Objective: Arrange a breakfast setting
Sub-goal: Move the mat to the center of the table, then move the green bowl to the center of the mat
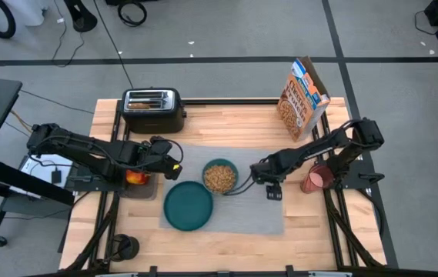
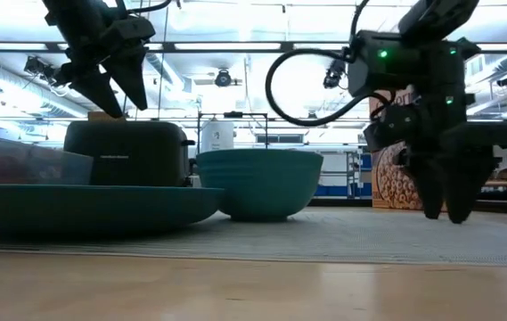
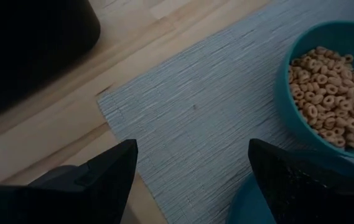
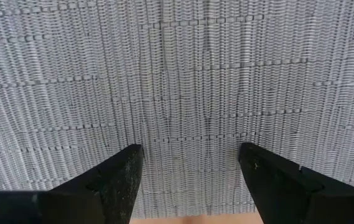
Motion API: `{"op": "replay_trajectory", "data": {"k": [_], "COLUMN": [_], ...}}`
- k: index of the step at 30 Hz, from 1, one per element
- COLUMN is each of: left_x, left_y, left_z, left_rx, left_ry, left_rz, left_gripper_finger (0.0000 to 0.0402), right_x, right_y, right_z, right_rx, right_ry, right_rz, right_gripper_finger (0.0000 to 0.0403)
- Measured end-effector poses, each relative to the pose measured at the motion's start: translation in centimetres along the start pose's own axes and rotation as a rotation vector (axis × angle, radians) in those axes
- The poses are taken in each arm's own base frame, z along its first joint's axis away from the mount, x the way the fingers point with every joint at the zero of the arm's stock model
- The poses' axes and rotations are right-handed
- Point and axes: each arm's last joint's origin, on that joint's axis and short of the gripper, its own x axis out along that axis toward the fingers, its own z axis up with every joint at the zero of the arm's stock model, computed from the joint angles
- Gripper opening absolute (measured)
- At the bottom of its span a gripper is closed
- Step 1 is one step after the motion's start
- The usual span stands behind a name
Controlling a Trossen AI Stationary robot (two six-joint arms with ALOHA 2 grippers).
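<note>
The grey ribbed placemat (image 1: 242,208) lies mid-table. On it rest the teal plate (image 1: 188,206) and, behind it, the teal bowl (image 1: 219,176), which is full of cereal rings. The pink cup (image 1: 317,179) is on the wood right of the mat. The red-orange fruit (image 1: 135,177) lies in a clear tub to the left. My left gripper (image 3: 192,152) is open and empty, raised above the mat's left edge (image 1: 176,171). My right gripper (image 4: 192,152) is open and empty, pointing down just above the mat right of the bowl (image 1: 272,192). The toast shows in the toaster's slot; the spoon does not plainly show.
A black toaster (image 1: 153,109) stands at the far left of the table. A cereal box (image 1: 305,98) stands at the far right. The mat has bare room right of the plate (image 1: 249,215). A thin dark curve (image 1: 238,190) runs from the bowl toward my right gripper.
</note>
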Motion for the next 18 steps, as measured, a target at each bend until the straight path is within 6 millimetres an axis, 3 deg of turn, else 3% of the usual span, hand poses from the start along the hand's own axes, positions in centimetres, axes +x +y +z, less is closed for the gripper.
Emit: {"op": "replay_trajectory", "data": {"k": [8,13,18], "left_x": [0.0,-0.1,-0.1], "left_y": [0.0,0.1,-0.4], "left_z": [0.0,0.0,0.3], "left_rx": [-0.009,-0.014,-0.019], "left_ry": [0.001,0.000,-0.021], "left_rz": [0.001,-0.005,-0.045], "left_gripper_finger": [0.0314,0.0314,0.0314], "right_x": [-1.1,-5.2,-9.1], "right_y": [-1.2,-0.9,-1.1], "right_z": [1.3,3.4,7.6], "right_rx": [-0.025,-0.033,0.260], "right_ry": [-0.004,-0.010,-0.327], "right_rz": [-0.041,-0.039,0.044], "right_gripper_finger": [0.0274,0.0269,0.0268]}}
